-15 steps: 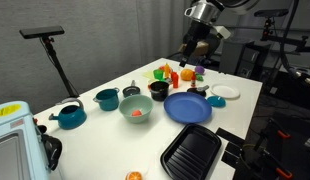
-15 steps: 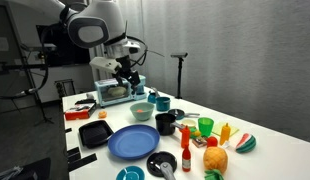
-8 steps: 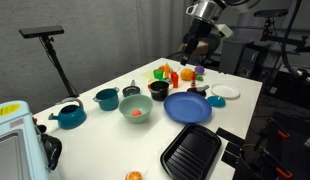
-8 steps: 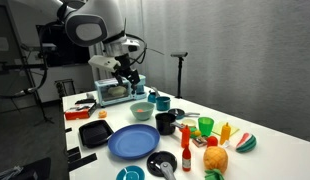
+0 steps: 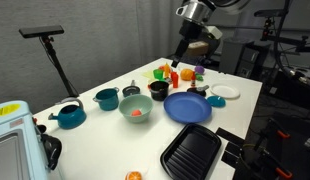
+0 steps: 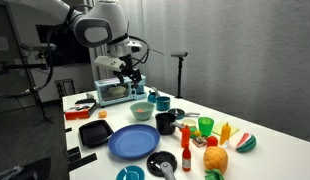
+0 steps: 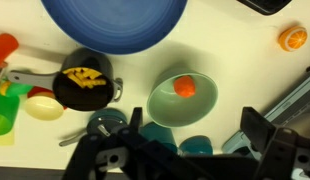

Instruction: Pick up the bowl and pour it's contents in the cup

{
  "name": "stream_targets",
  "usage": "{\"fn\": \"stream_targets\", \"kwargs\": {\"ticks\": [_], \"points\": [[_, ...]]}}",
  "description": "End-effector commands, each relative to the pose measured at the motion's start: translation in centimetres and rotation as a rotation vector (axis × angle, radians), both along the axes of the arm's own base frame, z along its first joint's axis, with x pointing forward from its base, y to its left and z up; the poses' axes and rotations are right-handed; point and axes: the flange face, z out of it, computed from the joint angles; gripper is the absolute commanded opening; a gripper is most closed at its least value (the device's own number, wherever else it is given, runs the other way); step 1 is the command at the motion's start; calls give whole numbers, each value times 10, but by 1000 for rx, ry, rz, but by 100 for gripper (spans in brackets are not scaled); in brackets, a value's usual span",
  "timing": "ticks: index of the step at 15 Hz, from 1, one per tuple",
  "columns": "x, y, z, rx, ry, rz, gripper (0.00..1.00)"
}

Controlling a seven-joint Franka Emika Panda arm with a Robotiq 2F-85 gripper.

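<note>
— What is the hand [image 5: 178, 56] doing?

— It is hanging high above the desk [image 5: 105, 140], fingers standing apart with nothing between them. I am reading this as the approach, since the bowl is not being held yet.

— Where is the bowl sitting?

— The bowl [image 7: 182, 98] is resting upright on the desk, well below the hand. It is wide, smooth and pale mint-green. The contents [image 7: 185, 86], one small orange piece, are lying inside near the rim.

— So what is the next move asking for?

— Probably coming down on the rim, pinching the wall and keeping it level. Then comes carrying it to the cup [image 5: 159, 90], which is standing farther off, near the yellow bottle. The cup's narrower mouth is going to need careful aiming.
</note>
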Motion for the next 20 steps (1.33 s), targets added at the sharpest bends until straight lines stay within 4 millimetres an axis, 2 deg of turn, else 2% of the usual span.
{"fn": "stream_targets", "kwargs": {"ticks": [1,3,6,10,13,20], "points": [[50,62,-19,53,16,136,100],[68,98,-37,49,37,182,100],[90,154,-80,-30,61,209,100],[113,195,-119,-195,15,172,100],[128,216,-134,-260,-55,148,100],[151,229,-169,-371,-20,38,100]]}}
